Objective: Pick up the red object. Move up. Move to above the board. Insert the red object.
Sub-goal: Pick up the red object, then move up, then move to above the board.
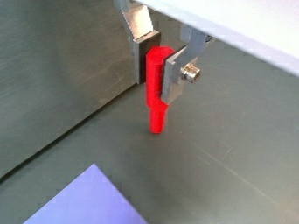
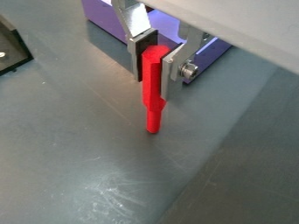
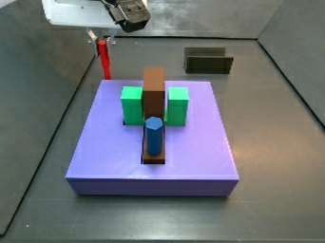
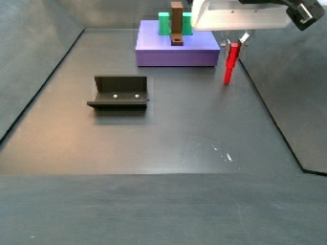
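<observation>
Red peg, slim, stick-like and the only one of its kind, hangs upright with its long axis vertical, its top clamped between my gripper's two flat silver fingers with dark pads. In both wrist views its narrower lower end points down at the dark grey floor, and I cannot tell whether the tip is clear of it. In a side view I see the peg just beside the far left corner of the large flat lavender-purple board, not over it. On that one board I count one brown central strip, two green blocks flanking it, and one thicker blue cylinder peg standing upright. One dark L-shaped fixture stands on the floor, well apart from the gripper.
</observation>
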You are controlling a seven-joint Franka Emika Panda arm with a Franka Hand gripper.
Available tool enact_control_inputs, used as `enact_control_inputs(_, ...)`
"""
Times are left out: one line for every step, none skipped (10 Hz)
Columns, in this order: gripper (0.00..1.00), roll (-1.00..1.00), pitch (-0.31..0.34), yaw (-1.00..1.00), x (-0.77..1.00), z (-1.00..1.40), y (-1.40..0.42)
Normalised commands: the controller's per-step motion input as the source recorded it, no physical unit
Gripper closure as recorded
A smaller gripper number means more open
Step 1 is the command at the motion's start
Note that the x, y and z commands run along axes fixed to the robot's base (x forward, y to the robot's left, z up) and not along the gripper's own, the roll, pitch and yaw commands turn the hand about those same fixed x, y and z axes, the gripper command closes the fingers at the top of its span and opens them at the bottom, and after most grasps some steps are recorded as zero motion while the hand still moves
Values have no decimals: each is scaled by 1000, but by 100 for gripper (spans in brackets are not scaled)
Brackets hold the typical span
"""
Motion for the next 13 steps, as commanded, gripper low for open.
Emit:
enact_control_inputs(100,0,0,0,0,0,0)
enact_control_inputs(100,0,0,0,0,0,0)
enact_control_inputs(100,0,0,0,0,0,0)
enact_control_inputs(100,0,0,0,0,0,0)
enact_control_inputs(100,0,0,0,0,0,0)
enact_control_inputs(100,0,0,0,0,833,0)
enact_control_inputs(100,-24,33,42,20,769,-24)
enact_control_inputs(100,-48,66,38,8,470,-33)
enact_control_inputs(100,-61,45,22,37,208,-26)
enact_control_inputs(100,0,0,0,0,1400,0)
enact_control_inputs(100,5,16,-6,-20,1400,4)
enact_control_inputs(100,-19,-3,-7,-88,1400,0)
enact_control_inputs(100,-42,-15,-8,-59,1400,0)
